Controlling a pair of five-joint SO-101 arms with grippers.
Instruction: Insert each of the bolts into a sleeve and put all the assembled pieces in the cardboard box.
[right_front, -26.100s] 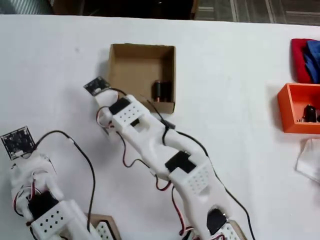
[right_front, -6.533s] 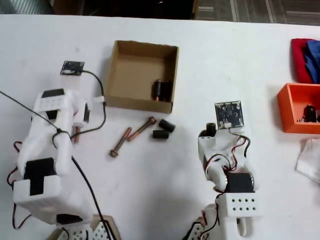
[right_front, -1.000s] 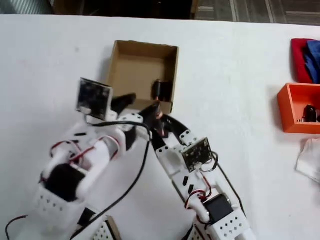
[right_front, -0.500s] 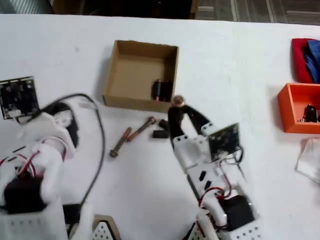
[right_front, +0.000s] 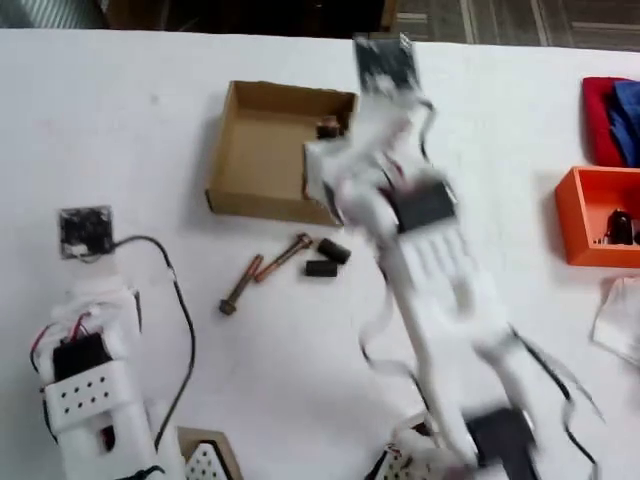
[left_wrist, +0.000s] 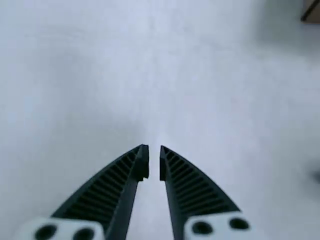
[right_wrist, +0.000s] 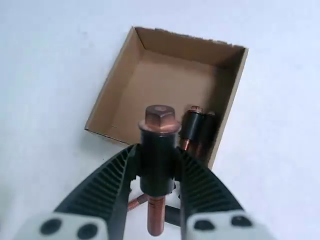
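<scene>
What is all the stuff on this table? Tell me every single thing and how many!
Table: one, white, under everything.
Cardboard box: one, brown, far middle of the table.
Finished pieces: looks like two, black with copper bolts, side by side inside the box.
Loose bolts: two, copper, on the table in front of the box.
Loose sleeves: two, black, next to the bolts.
Bin: one, orange, right edge, something dark inside.
Cloth: red and blue, behind the bin.
White scrap: one, right edge, in front of the bin.
Right pincer: one, black, by the box, closed on a bolt in a sleeve.
Left pincer: one, black, closed with nothing in it, over bare table.
</scene>
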